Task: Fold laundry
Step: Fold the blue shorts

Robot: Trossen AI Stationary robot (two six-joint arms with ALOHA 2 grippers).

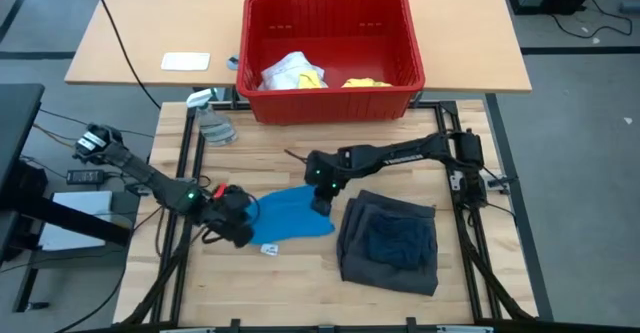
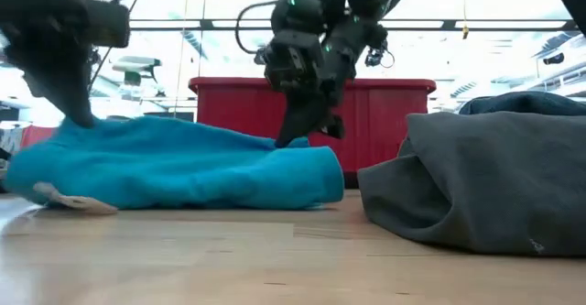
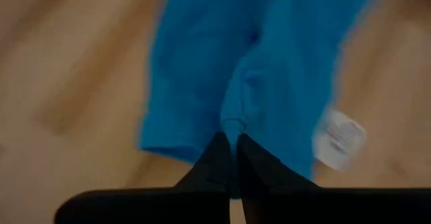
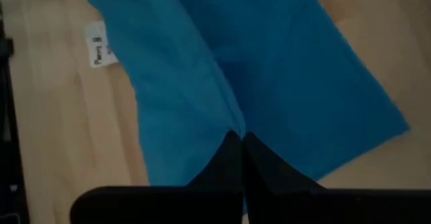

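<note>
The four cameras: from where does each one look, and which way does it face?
High view: above, looking down; both arms, blue cloth, grey shorts, red basket.
Low view: table height, facing the basket; both arms.
Left wrist view: left fingers shut on the blue cloth.
Right wrist view: right fingers shut on it.
All share the blue cloth.

1. The overhead view is evenly lit and sharp; the pale wooden slatted table (image 1: 300,273) shows only soft shadows.
2. The low view is backlit by bright windows, which darkens the arms.
3. The left wrist view is blurred: the bright blue cloth garment (image 3: 256,69) ahead of the fingertips is smeared.
</note>
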